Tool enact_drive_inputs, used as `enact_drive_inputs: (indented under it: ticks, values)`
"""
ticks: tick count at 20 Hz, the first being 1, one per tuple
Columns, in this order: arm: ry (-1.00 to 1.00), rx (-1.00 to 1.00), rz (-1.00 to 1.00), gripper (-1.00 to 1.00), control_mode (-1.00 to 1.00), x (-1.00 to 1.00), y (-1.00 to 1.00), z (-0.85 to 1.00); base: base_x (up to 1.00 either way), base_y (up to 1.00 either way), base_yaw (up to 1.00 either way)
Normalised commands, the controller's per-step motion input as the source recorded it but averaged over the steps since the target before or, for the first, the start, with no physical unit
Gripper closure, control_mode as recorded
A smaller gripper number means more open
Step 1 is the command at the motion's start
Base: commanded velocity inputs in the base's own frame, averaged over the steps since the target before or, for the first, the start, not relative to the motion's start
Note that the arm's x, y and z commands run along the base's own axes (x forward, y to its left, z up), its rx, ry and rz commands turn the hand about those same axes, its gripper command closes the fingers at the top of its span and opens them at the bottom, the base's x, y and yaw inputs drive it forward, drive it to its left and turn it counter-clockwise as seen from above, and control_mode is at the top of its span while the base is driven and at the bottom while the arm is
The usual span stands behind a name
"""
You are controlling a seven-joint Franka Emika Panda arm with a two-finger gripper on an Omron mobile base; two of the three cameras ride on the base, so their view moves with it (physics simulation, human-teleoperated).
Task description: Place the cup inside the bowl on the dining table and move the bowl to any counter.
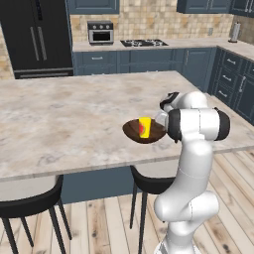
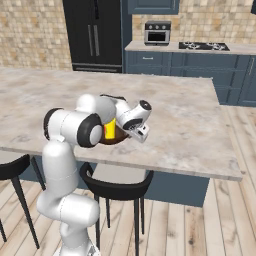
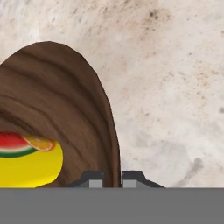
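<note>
A white robot arm reaches over the dining table [image 1: 59,109], a marble island. The yellow cup [image 1: 144,127] already sits inside the dark wooden bowl [image 1: 134,131], near the table's front edge. In the hand view the gripper [image 3: 112,178] has its two fingertips close together astride the bowl's rim at 6 o'clock, probably pinching it, though contact is hard to confirm. The bowl spreads toward 10 o'clock. The counter [image 1: 198,43] lies beyond the table.

bowl [image 2: 121,136] partly behind arm | cup [image 3: 26,162] cropped | pincer [image 3: 112,178] grip unclear, maybe on rim
</note>
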Motion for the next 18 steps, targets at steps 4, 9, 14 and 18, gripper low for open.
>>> enact_drive_inputs:
  ticks: [4, 9, 14, 18]
  values:
    - [0.0, 0.0, 0.0, 1.0, -1.0, 0.0, 0.0, 0.28, 0.0, 0.0, 0.0]
    - [0.0, 0.01, 0.0, 1.0, -1.0, -0.01, 0.0, 0.29, 0.0, 0.0, 0.0]
    - [-0.01, 0.02, 0.0, 1.0, -1.0, -0.16, 0.0, 0.17, 0.0, 0.0, 0.0]
    - [-0.04, 0.01, 0.0, 1.0, -1.0, -0.25, 0.0, 0.18, 0.0, 0.0, 0.0]
